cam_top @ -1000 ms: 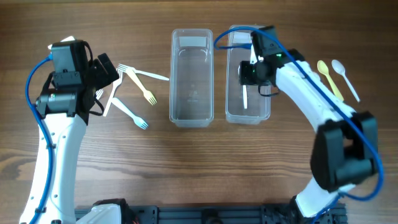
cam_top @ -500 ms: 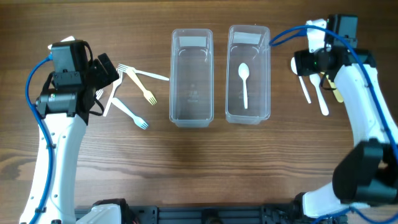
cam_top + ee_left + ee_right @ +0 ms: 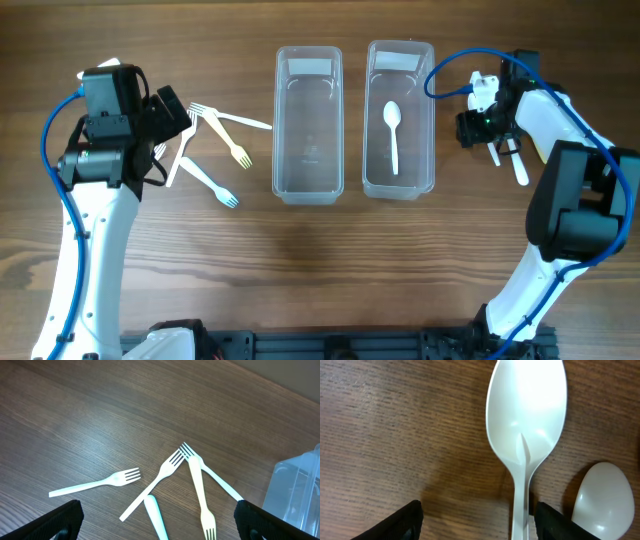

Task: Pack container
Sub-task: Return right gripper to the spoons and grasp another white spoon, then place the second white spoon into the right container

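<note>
Toward 9 o'clock, several forks (image 3: pixel 215 150) lie loose on the surface (image 3: pixel 320 260), with the left tool (image 3: pixel 170 524) spread wide above them. The left box (image 3: pixel 279 120) is empty, and the right box (image 3: pixel 431 120) holds one spoon (image 3: pixel 393 130). At 3 o'clock the right tool (image 3: pixel 480 522), also spread, straddles a second spoon (image 3: pixel 526 425) without gripping it. Most of the packing remains.

Soft, even light fills all three views, bright but not harsh, so the table (image 3: pixel 320 270) shows sharp grain and the forks (image 3: pixel 125 477) cast only thin, faint shadows. Close up, the spoon (image 3: pixel 527 415) has a mild glare in its bowl, and a dim, soft-edged shadow lies on the wood toward 7 o'clock. The left gripper's fingers (image 3: pixel 62 520) and the right gripper's fingers (image 3: pixel 405 522) are dark and out of focus at 7 and 5 o'clock.
</note>
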Controlling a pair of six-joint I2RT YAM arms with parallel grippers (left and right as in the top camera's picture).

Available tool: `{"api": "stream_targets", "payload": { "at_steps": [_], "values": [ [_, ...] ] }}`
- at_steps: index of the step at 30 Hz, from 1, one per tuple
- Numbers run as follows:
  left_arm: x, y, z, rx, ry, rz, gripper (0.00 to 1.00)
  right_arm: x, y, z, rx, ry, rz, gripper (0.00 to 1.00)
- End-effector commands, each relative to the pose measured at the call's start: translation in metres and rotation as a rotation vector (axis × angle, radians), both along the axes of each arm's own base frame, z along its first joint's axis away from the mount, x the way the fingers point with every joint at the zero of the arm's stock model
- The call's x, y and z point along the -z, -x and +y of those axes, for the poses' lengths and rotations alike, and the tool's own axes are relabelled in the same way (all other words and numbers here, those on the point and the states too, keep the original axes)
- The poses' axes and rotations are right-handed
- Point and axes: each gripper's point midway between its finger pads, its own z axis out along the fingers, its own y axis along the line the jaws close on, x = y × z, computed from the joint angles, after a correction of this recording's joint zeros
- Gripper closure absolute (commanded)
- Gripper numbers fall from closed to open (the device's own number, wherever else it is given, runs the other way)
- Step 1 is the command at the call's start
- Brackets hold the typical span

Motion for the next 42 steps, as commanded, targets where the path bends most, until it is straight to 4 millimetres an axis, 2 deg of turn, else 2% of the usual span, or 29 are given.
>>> {"api": "stream_targets", "payload": {
  "at_steps": [1,2,4,7,8,12,16,21,22,24,26,30,34,35,37,38,40,42],
  "values": [
    [-0.009,-0.002,0.003,-0.001,-0.017,-0.019,0.00,0.011,0.002,-0.002,0.015,-0.013,0.017,0.28],
    [-0.009,-0.002,0.003,-0.001,-0.016,-0.019,0.00,0.011,0.000,-0.002,0.014,-0.013,0.013,0.29],
    [-0.009,-0.002,0.003,-0.001,-0.016,-0.019,0.00,0.011,-0.001,-0.002,0.014,-0.012,0.007,0.35],
    [-0.009,-0.002,0.003,-0.002,-0.016,-0.019,0.00,0.011,0.000,-0.003,0.017,-0.012,0.009,0.59],
    [-0.009,-0.002,0.003,-0.002,-0.016,-0.019,0.00,0.011,0.000,-0.003,0.019,-0.012,0.009,0.62],
    [-0.009,-0.002,0.003,-0.002,-0.016,-0.019,0.00,0.017,0.003,-0.003,0.059,-0.021,0.030,0.62],
    [-0.009,-0.002,0.003,-0.002,-0.016,-0.019,0.00,0.023,0.007,-0.002,0.102,-0.033,0.055,0.80],
    [-0.009,-0.002,0.003,-0.001,-0.017,-0.019,0.00,0.022,0.008,-0.002,0.147,-0.042,0.057,0.96],
    [-0.009,-0.002,0.003,-0.002,-0.016,-0.019,0.00,0.019,0.008,-0.002,0.164,-0.047,0.054,0.96],
    [-0.009,-0.002,0.003,-0.001,-0.017,-0.019,0.00,0.007,0.004,-0.002,0.207,-0.059,0.027,0.96],
    [-0.009,-0.002,0.003,-0.002,-0.016,-0.019,0.00,-0.024,-0.004,0.002,0.253,-0.090,-0.046,0.96],
    [-0.009,-0.002,0.003,-0.002,-0.016,-0.019,0.00,-0.108,-0.015,0.021,0.254,-0.168,-0.237,0.96],
    [-0.009,-0.002,0.003,-0.001,-0.017,-0.019,0.00,-0.194,-0.008,0.063,0.247,-0.260,-0.417,0.96],
    [-0.009,-0.002,0.003,-0.001,-0.016,-0.019,0.00,-0.204,-0.005,0.075,0.262,-0.290,-0.428,0.96],
    [-0.009,-0.002,0.003,-0.002,-0.016,-0.019,0.00,-0.210,0.002,0.103,0.275,-0.343,-0.412,0.96],
    [-0.009,-0.002,0.003,-0.001,-0.016,-0.019,0.00,-0.207,0.006,0.119,0.279,-0.366,-0.387,0.96],
    [-0.009,-0.002,0.003,-0.002,-0.016,-0.019,0.00,-0.184,0.011,0.142,0.357,-0.383,-0.309,0.96],
    [-0.009,-0.002,0.003,-0.002,-0.016,-0.019,0.00,-0.160,0.014,0.155,0.388,-0.376,-0.250,0.96]
  ]
}}
